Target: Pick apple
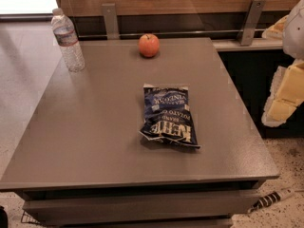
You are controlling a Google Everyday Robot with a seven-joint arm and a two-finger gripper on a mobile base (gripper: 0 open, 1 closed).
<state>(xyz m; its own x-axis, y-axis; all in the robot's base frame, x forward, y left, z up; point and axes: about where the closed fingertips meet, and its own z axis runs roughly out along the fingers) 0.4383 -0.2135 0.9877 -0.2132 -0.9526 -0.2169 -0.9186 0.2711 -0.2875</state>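
Note:
The apple [148,45] is small, round and red-orange. It stands on the far edge of the grey table [95,127], near the middle of the back, close to the wall rail. My gripper [283,96], white with yellowish parts, hangs at the right edge of the view. It is beyond the table's right side and well apart from the apple, to the apple's right and nearer the camera. It holds nothing that I can see.
A dark blue chip bag [168,115] lies flat in the table's middle. A clear water bottle [68,41] stands at the far left corner. Two metal brackets [110,20] and a wood panel back the table. A striped cable [270,199] lies on the floor at the right.

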